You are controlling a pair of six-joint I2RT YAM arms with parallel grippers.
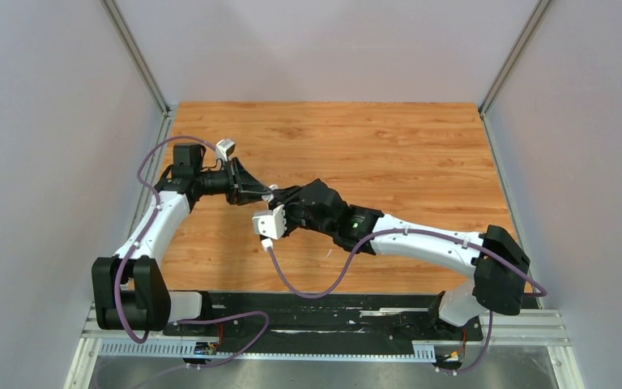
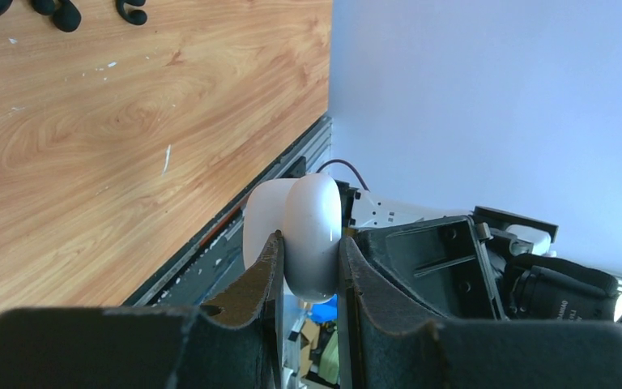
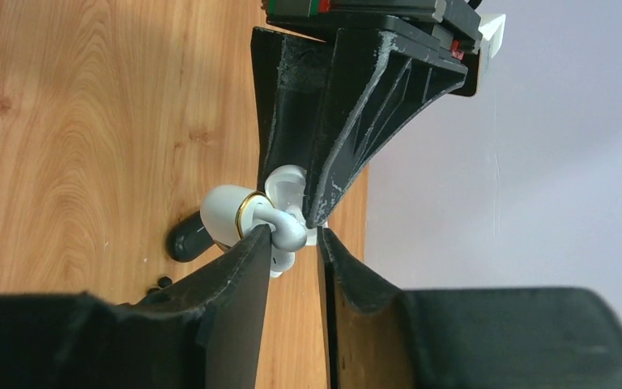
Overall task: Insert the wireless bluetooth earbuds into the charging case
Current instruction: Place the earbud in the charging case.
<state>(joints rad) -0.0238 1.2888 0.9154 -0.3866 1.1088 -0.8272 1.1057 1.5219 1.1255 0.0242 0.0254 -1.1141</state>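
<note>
White charging case (image 2: pixel 312 235) is hanging clamped in the left gripper (image 2: pixel 310 247), left of centre in the top view, and we're seeing the right gripper (image 3: pixel 293 235) pointing at it tip-to-tip from the lower right; whether its near-closed fingers are pinching anything, we cannot tell

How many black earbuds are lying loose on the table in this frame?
2, both on the table at the top edge of the left wrist view: first black earbud, second black earbud beside it. More could be hidden from view.
</note>
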